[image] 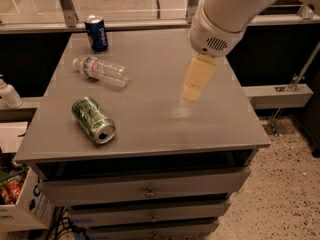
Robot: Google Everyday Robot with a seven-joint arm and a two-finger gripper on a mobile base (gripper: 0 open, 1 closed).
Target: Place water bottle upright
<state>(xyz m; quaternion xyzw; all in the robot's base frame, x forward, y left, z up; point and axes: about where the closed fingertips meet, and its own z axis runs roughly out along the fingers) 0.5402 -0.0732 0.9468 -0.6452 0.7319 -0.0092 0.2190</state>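
Note:
The water bottle [101, 70] lies on its side on the grey cabinet top [150, 124], toward the back left, its white cap pointing left. It is clear and ribbed with a white-and-reddish label. My gripper [192, 90] hangs from the white arm above the middle-right of the top, well to the right of the bottle and apart from it. It holds nothing that I can see.
A green can [93, 120] lies on its side near the front left. A blue can [96, 33] stands upright at the back left. An opaque white bottle [8, 94] stands on a ledge left of the cabinet. Drawers sit below the top.

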